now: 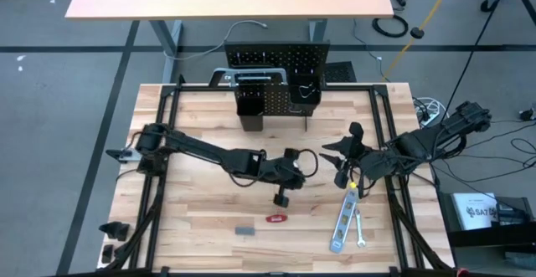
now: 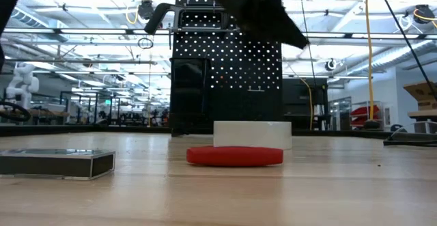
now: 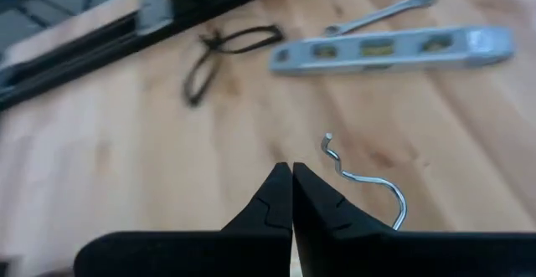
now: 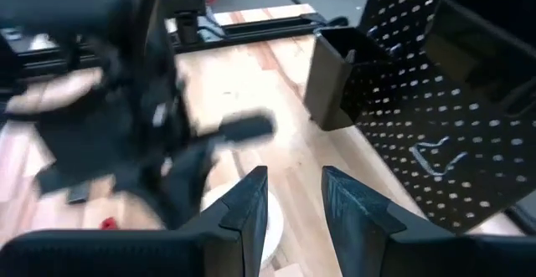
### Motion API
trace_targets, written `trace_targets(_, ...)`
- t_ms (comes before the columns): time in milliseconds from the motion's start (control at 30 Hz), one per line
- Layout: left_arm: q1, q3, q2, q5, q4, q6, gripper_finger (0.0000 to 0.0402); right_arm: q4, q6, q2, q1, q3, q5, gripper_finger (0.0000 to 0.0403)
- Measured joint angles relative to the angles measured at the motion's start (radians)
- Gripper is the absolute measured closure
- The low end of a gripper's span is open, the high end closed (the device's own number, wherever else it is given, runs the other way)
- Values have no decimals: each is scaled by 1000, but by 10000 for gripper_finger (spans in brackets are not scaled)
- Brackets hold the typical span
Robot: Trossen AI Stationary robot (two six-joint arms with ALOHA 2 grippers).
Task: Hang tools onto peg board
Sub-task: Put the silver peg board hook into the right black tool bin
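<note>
Red-handled tool is lying on the desk; left gripper jaws are closed at centre, right gripper jaws are parted at 3 o'clock, gripping nothing.

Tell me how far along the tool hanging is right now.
Early. The peg board carries a grey hacksaw along its top. The left gripper is shut on a metal hook, holding it. The right gripper holds nothing, over the white tape roll. Level, wrench and red-handled tool lie on the table.
</note>
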Motion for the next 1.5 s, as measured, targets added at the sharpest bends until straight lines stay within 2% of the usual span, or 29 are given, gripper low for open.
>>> trace_targets(200, -1, 0, -127, -165, -120, 34, 401, -1, 24, 25, 0, 0, -35, 293)
trace_targets(433, -7, 0, -234, -299, -179, 68, 402, 50, 23, 102, 0, 0, -46, 288)
trace_targets(600, -7, 0, -250, -376, -183, 88, 402, 198, -96, 180, 0, 0, -38, 250)
trace_targets(800, -16, -41, -250, -447, -116, 114, 402, 215, -146, 215, 2, -18, 124, 190)
trace_targets(967, -27, -48, -251, -452, -95, 116, 402, 346, -159, 209, 2, -104, 131, 173)
trace_targets(1200, -33, -48, -250, -434, -22, 133, 402, 639, -232, 208, -9, -218, 130, 182)
trace_targets(1500, -35, -48, -250, -428, -24, 132, 402, 728, -278, 208, -35, -232, 133, 204)
